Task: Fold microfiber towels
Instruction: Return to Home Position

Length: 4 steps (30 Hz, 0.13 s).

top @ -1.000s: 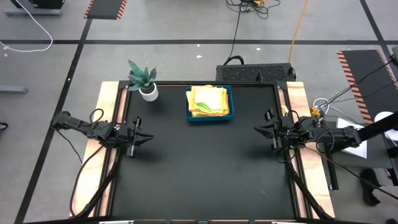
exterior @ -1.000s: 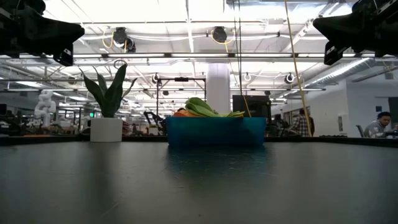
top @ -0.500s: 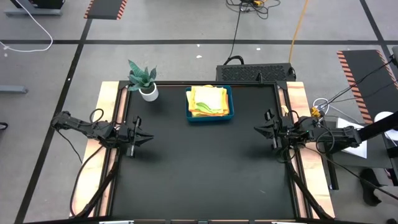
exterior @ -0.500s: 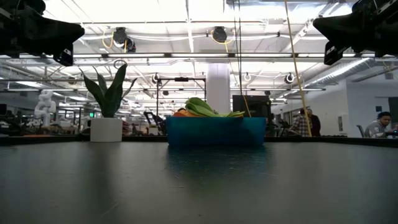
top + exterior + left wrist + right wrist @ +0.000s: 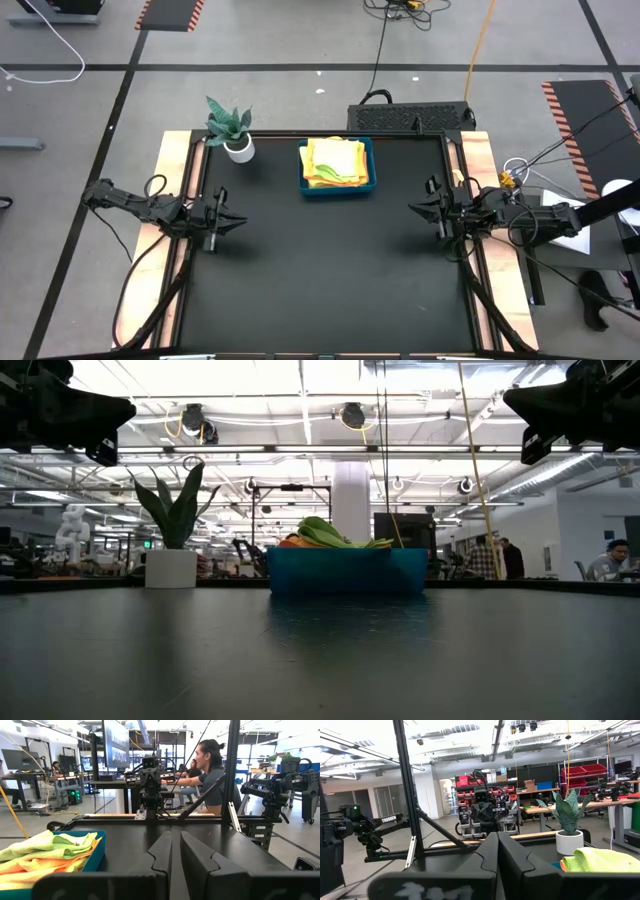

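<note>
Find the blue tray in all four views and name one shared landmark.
High view: blue tray, centre of the table's far edge.
Low view: dead centre.
Left wrist view: foreground, off to one side.
Right wrist view: rim sliver beneath the towels.
Landmark: the towels piled inside it.

Soft, fuzzy cloth microfiber towels (image 5: 335, 160) fill a smooth, faintly glossy blue plastic tray (image 5: 345, 572) on a matt black tabletop (image 5: 330, 270) with pale, bare wooden side strips (image 5: 172, 160).

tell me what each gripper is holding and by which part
Nothing is held: left gripper and right gripper are shut and empty; the towels lie in the blue tray.
</note>
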### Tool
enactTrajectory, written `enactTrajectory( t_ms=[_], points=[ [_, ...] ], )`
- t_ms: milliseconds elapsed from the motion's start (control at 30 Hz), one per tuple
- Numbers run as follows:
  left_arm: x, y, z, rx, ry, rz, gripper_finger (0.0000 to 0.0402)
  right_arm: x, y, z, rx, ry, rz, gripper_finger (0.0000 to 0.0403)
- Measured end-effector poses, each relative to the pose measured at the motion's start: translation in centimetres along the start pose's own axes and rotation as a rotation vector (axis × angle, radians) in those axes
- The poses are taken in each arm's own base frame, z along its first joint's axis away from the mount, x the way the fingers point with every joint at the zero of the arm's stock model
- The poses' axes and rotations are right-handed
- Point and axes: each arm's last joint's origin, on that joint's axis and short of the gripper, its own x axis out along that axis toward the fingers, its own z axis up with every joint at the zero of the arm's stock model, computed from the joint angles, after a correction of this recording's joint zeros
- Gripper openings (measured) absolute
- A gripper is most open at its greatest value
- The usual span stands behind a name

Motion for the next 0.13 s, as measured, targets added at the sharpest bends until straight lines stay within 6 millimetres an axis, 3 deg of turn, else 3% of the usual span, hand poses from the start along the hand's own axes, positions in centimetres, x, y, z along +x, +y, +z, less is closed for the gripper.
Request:
enactTrajectory(
  t_ms=[133],
  points=[
    [0.0,0.0,0.0,0.0,0.0,0.0,0.0042,0.0,0.0,-0.01,0.0,0.001,0.0,0.0]
  ],
)
